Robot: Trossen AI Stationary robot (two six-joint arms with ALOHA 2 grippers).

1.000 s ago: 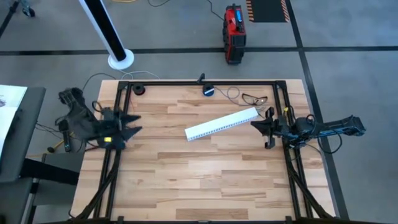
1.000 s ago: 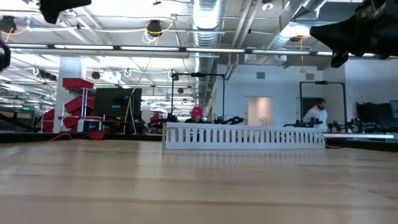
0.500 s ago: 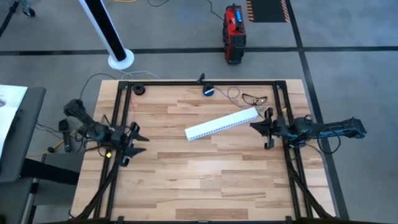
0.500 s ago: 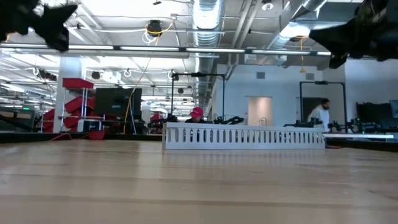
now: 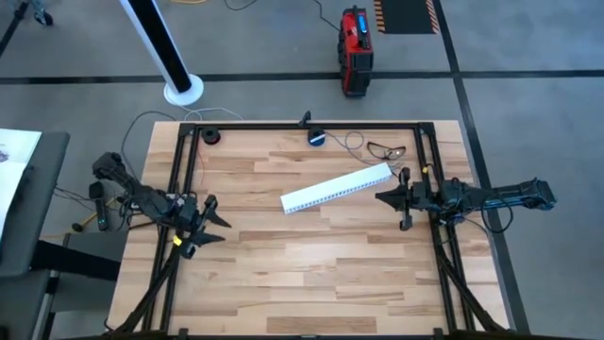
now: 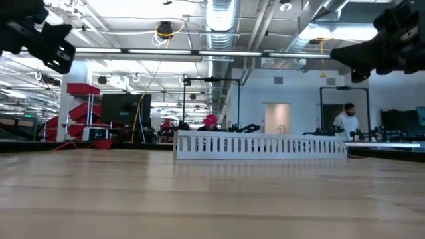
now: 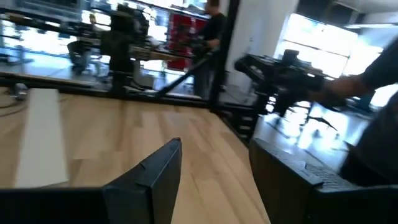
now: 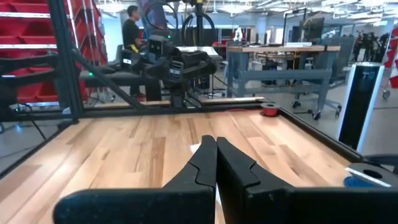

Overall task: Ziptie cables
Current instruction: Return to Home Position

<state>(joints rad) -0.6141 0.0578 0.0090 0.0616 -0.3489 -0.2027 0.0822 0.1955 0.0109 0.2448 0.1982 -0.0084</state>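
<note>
The cables [image 5: 387, 149], a small straggly bunch of thin dark wires, lie on the wooden table near its far right corner. A long white perforated strip [image 5: 337, 188] lies slantwise at mid-table and shows side-on in the low view [image 6: 259, 145]. My left gripper [image 5: 215, 222] hovers open over the table's left side, well away from both, its fingers apart in the left wrist view [image 7: 214, 168]. My right gripper [image 5: 379, 196] is shut with nothing in it [image 8: 216, 162]. It points toward the table's left, just off the strip's right end and nearer than the cables.
A small round blue-black device [image 5: 316, 138] with a pale cord sits at the far edge. A black frame [image 5: 302, 125] runs around the table. A red case [image 5: 356, 40] and a white post base [image 5: 183, 92] stand on the floor beyond. People show in the room behind.
My left arm has unfolded from beside the table's left edge. Its gripper has swung out over the table, toward the near and right edges, and now points toward the table's right.
</note>
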